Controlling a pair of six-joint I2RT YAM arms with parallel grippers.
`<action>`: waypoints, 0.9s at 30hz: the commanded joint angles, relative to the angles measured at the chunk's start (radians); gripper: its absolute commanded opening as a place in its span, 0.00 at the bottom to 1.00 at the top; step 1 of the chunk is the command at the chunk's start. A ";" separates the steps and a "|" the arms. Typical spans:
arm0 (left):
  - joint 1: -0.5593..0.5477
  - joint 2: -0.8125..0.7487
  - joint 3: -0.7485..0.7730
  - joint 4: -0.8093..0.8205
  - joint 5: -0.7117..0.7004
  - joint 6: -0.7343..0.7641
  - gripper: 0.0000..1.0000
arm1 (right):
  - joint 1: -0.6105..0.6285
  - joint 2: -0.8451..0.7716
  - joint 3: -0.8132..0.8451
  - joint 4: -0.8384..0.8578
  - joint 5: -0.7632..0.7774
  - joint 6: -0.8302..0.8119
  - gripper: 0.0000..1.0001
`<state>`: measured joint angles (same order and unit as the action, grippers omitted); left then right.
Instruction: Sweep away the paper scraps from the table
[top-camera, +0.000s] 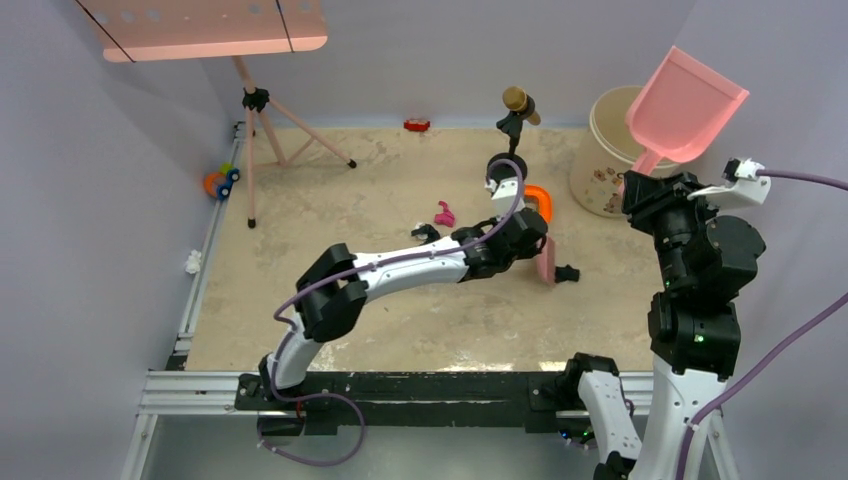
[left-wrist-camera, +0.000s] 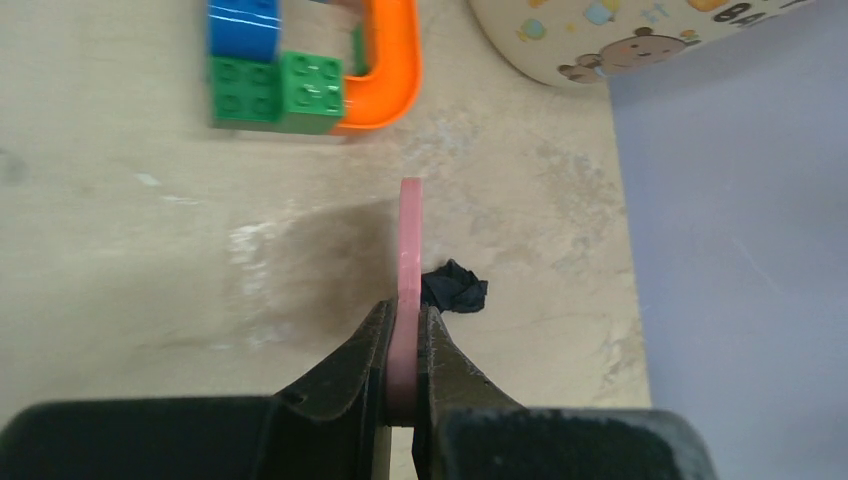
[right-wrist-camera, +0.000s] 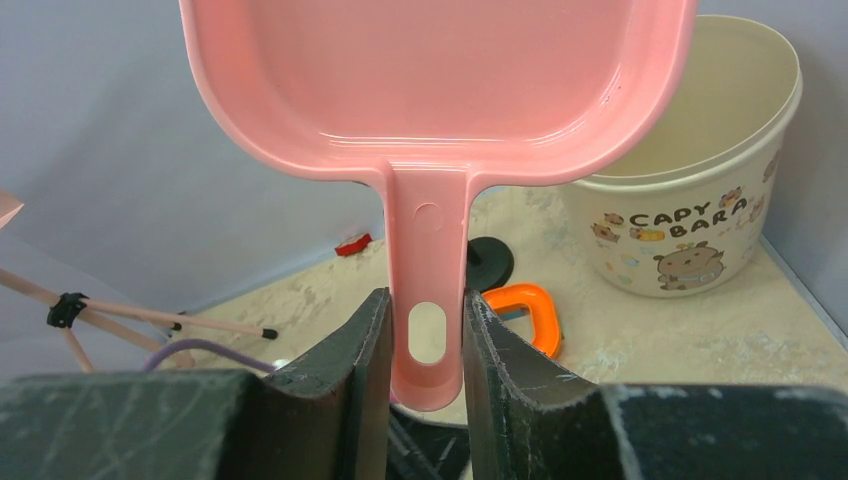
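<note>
My left gripper (top-camera: 537, 238) (left-wrist-camera: 408, 314) is shut on the thin pink brush (top-camera: 546, 264) (left-wrist-camera: 410, 240), which stands on the beige table (top-camera: 330, 320). A navy-black paper scrap (top-camera: 567, 272) (left-wrist-camera: 455, 288) lies right against the brush's right side. A magenta scrap (top-camera: 444, 214) and another dark scrap (top-camera: 425, 233) lie left of the gripper. A white scrap (top-camera: 192, 262) sits off the table's left rail. My right gripper (top-camera: 652, 186) (right-wrist-camera: 426, 296) is shut on the handle of the pink dustpan (top-camera: 686, 103) (right-wrist-camera: 440, 80), held high in the air.
A cream capybara bin (top-camera: 605, 150) (right-wrist-camera: 690, 200) stands at the back right. An orange handle with green and blue blocks (top-camera: 538, 200) (left-wrist-camera: 300, 90) lies beyond the brush. A red toy car (top-camera: 417, 125), a pink tripod (top-camera: 262, 120) and a microphone stand (top-camera: 516, 110) are at the back.
</note>
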<state>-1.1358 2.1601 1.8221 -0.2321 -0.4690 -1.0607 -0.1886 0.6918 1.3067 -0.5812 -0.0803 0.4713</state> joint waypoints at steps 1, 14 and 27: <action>0.004 -0.198 -0.157 -0.142 -0.156 0.114 0.00 | 0.001 0.013 0.029 0.010 0.016 -0.027 0.00; 0.015 -0.600 -0.535 0.117 -0.075 0.348 0.00 | 0.001 0.025 0.006 -0.012 0.000 -0.046 0.00; 0.067 -0.001 0.042 0.112 0.381 0.115 0.00 | 0.001 0.025 0.042 -0.058 -0.021 -0.044 0.00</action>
<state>-1.1133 2.0338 1.6737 -0.0147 -0.2073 -0.8558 -0.1886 0.7158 1.3071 -0.6403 -0.0963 0.4435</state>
